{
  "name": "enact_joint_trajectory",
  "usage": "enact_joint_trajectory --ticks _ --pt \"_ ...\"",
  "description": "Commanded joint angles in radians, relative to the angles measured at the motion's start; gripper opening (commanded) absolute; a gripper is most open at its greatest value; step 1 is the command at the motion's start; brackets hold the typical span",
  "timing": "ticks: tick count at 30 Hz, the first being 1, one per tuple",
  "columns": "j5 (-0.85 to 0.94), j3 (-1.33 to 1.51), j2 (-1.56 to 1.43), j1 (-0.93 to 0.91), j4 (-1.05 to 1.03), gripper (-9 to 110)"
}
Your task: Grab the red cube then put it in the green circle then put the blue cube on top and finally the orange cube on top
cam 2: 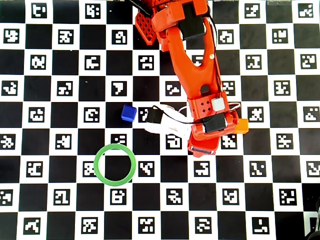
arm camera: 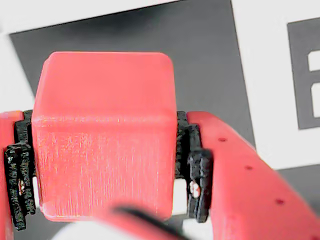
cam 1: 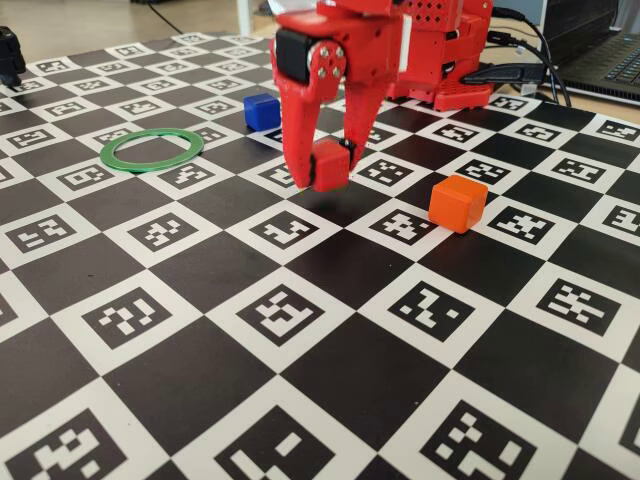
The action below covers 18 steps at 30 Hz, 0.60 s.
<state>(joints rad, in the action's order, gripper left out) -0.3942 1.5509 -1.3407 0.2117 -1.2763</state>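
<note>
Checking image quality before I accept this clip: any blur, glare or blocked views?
Wrist view: the red cube fills the frame, overexposed to pale pink; something blurred intrudes at the bottom edge. Overhead view: sharp and evenly lit, but the arm hides the red cube and a small part of the orange cube. Fixed view: sharp up close, softer behind the blue cube.

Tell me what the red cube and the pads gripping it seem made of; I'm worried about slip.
The red cube looks like matte plastic, probably 3D-printed: fine parallel lines run down its near face and its edges are rounded. The tool is shut on it. Its black pads look like ridged rubber or foam; the blur leaves that open.
</note>
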Motion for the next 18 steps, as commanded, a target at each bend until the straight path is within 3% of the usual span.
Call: enact_joint_trajectory --ticks 1,18 --pt "0.087 -0.189 -0.169 -0.048 -0.121 4" --pt "0.531 -0.583 -0.094 -0.307 -0.483 3"
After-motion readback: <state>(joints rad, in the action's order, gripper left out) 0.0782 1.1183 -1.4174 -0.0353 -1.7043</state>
